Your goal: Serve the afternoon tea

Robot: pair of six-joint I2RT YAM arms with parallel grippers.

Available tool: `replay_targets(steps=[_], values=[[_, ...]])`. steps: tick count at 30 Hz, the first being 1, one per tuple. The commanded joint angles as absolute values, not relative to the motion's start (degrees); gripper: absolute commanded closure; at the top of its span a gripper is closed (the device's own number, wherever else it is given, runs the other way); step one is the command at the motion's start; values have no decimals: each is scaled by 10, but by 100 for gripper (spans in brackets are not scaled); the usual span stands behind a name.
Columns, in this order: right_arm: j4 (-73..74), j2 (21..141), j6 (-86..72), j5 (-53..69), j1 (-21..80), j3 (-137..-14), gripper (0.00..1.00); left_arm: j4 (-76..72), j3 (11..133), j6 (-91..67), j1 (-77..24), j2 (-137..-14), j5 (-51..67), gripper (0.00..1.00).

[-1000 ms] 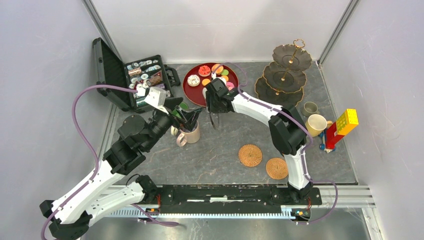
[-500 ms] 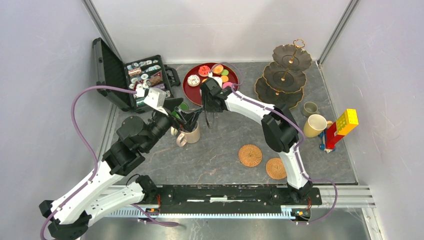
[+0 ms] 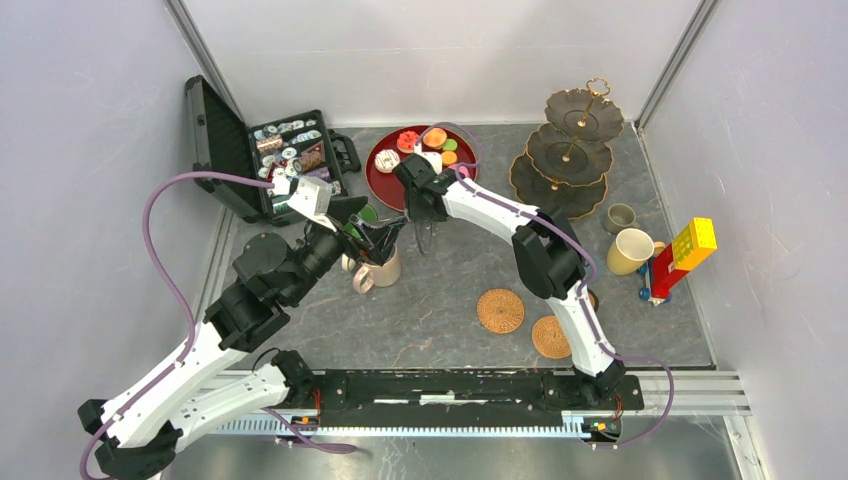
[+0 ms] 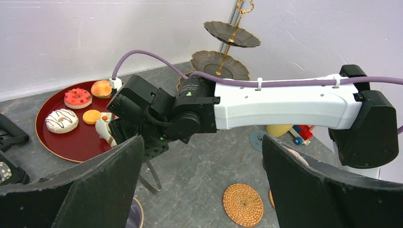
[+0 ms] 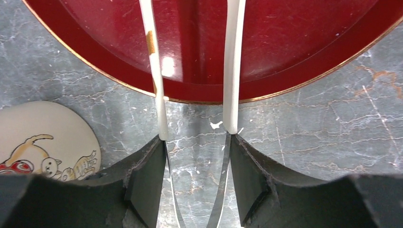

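the right gripper [image 5: 196,140] was clamped on a pair of tongs [image 5: 233,71], its two dark fingers pressed against the thin metal arms. the tongs' long axis ran near to far, pointing far. their white arms stood apart and crossed the near rim of the red tray [image 5: 294,42]. the left gripper [image 4: 202,142] hung near-left of it, fingers spread wide with nothing between them, above the beige mug [image 3: 380,268], whose handle pointed near-left.

the toy cakes [image 3: 432,145] lay on the tray at the far middle of the table. the three-tier stand [image 3: 570,150] stood upright at the far right, its gold handle pointing up. the yellow mug [image 3: 632,250] and grey mug [image 3: 620,216] sat just near of it.

the right wrist view alone showed the gap between the tongs' arms and an orange-brown mark on the left one; the tips ran out of frame. the left wrist view showed a white tip over the tray and single cakes: a red doughnut [image 4: 77,97] and a white striped doughnut [image 4: 61,119]. the top view alone showed the grey mug.
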State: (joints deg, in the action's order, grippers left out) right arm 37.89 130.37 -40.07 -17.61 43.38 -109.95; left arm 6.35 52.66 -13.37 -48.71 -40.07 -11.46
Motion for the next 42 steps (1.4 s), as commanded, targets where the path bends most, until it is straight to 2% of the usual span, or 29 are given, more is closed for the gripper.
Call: replay_targets(steps=[1,5,8,16,29,42], values=[[390,1304,-385,-205,424,-1121,46,47,542,-104,-491,-398,-115,0],[387,1290,-356,-203,418,-1111,52,47,542,-104,-491,-400,-114,0],[393,1277,-341,-197,411,-1093,52,47,542,-105,-492,-401,-114,0],[369,1254,-283,-220,408,-1067,44,47,542,-106,-491,-403,-110,0],[374,1297,-264,-221,400,-1125,44,47,542,-106,-491,-409,-110,0],[385,1317,-262,-216,397,-1134,43,48,542,-106,-491,-410,-109,0]])
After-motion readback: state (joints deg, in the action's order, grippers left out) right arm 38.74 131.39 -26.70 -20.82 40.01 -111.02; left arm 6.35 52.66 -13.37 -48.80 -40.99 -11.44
